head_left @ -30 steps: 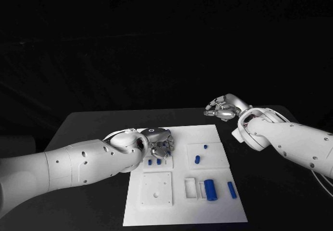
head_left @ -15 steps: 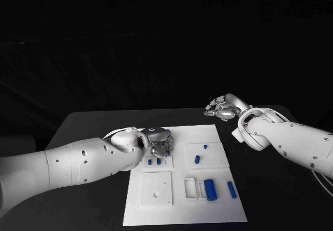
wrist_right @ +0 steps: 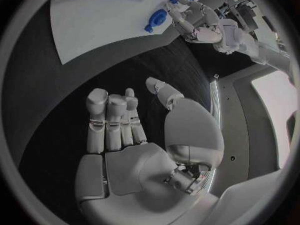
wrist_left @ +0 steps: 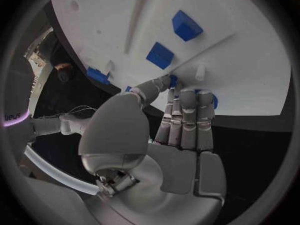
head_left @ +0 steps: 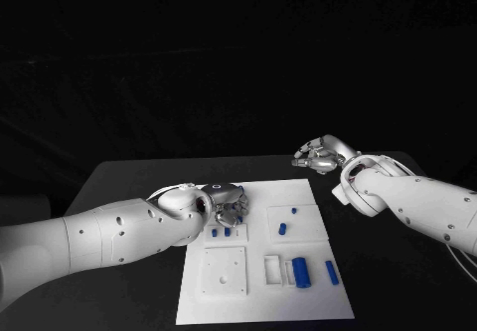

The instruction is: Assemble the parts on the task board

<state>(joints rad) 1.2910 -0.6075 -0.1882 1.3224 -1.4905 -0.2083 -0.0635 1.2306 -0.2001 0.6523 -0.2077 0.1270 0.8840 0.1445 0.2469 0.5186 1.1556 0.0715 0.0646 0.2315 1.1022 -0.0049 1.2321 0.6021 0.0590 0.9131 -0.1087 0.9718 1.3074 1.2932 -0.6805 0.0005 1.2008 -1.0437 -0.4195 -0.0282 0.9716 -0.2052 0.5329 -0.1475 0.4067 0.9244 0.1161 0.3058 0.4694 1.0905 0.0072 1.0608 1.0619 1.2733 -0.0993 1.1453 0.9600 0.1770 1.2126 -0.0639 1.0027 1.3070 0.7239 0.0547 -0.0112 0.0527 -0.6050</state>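
Your left robot hand [head_left: 227, 204] is low over the far left corner of the white board [head_left: 308, 303], fingers drawn narrow around a small blue part [wrist_left: 172, 80] at their tips; whether it truly grips it, you cannot tell. Keep the wrist steady and come straight down, so the part stays upright as it seats and does not knock the two blue pegs [head_left: 220, 232] just beside it. Your right robot hand [head_left: 320, 157] waits over the bench [head_left: 129, 179] off the board's far right corner, fingers apart, holding nothing.

The board's right side carries loose blue pieces: a thick cylinder [head_left: 301, 270], a thinner rod [head_left: 332, 272], and two smaller bits [head_left: 283, 228] farther back.
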